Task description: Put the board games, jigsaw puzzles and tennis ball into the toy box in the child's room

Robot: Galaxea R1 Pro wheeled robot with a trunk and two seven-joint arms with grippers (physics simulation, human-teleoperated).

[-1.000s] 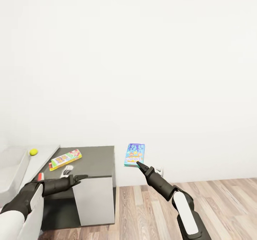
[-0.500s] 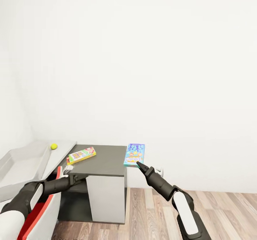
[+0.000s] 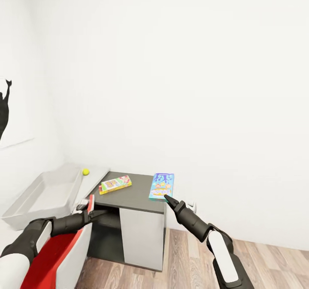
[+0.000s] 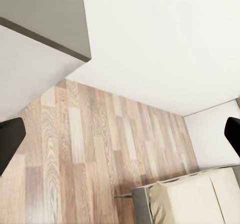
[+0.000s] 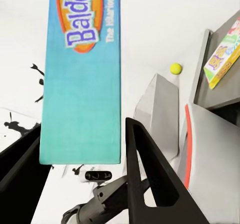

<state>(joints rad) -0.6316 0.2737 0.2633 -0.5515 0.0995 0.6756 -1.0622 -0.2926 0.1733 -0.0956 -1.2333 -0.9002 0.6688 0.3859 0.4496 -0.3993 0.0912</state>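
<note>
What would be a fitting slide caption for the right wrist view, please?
Right gripper shut on a blue board game, with the tennis ball and toy box ahead.

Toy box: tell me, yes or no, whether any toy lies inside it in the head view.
No, the toy box shows a bare grey inside; the tennis ball rests on the table beside it.

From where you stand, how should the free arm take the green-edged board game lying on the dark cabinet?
Grip the green-edged board game across its narrow width, on the two long edges, coming from above. It lies flat on the dark cabinet, so its thin edges offer little purchase from the side. The left end effector looks open.
</note>
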